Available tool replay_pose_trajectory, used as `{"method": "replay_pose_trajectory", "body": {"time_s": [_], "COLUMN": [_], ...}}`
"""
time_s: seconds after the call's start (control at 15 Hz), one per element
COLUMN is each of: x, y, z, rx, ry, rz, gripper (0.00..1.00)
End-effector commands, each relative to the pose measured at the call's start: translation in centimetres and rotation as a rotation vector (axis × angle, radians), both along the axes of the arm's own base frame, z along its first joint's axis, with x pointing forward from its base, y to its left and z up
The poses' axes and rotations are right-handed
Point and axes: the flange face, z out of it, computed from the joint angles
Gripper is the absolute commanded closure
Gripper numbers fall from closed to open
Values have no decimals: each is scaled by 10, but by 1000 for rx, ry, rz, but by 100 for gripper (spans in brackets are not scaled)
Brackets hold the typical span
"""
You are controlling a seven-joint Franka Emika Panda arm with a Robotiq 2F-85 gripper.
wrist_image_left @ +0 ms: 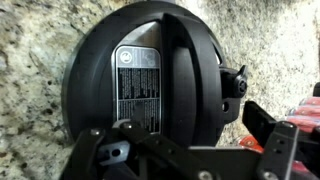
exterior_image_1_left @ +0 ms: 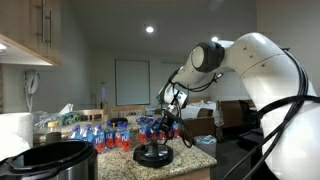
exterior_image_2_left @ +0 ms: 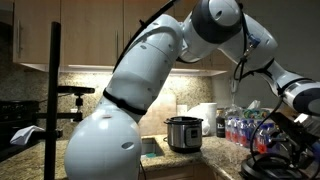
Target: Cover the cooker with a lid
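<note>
The lid [wrist_image_left: 150,80] is a round black disc with a silver and black label beside its raised middle band. It lies flat on the speckled granite counter [wrist_image_left: 30,40] and fills the wrist view. It also shows in both exterior views [exterior_image_1_left: 153,154] [exterior_image_2_left: 268,165]. My gripper [wrist_image_left: 185,140] hangs just above the lid with its fingers spread wide, open and empty; it also shows in both exterior views [exterior_image_1_left: 166,126] [exterior_image_2_left: 284,132]. The cooker [exterior_image_2_left: 183,133] has a silver body and a black rim, stands uncovered, and is well away from the lid. It appears at the bottom left in an exterior view [exterior_image_1_left: 58,158].
A pack of water bottles [exterior_image_1_left: 108,135] with red and blue labels stands right behind the lid, also seen in an exterior view [exterior_image_2_left: 245,130]. A paper towel roll [exterior_image_2_left: 208,117] stands beside the cooker. A black camera stand [exterior_image_2_left: 55,100] rises at the counter's side. Wall cabinets [exterior_image_1_left: 30,35] hang overhead.
</note>
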Motion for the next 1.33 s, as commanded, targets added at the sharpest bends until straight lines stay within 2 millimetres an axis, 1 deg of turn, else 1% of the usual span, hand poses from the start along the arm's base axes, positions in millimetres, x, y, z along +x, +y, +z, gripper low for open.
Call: {"method": "replay_pose_trajectory", "body": {"time_s": [0.0, 0.2, 0.4, 0.67, 0.87, 1.07, 1.27], "x": [-2, -4, -7, -4, 1, 8, 11], "y": [-5, 0, 6, 19, 30, 35, 38], "z": [-15, -23, -19, -15, -20, -34, -45], "rx": [125, 196, 236, 266, 291, 304, 312], "ry": [-102, -131, -144, -181, -245, -296, -329], "rz": [61, 126, 183, 210, 168, 75, 22], "gripper": [0, 0, 0, 0, 0, 0, 0]}}
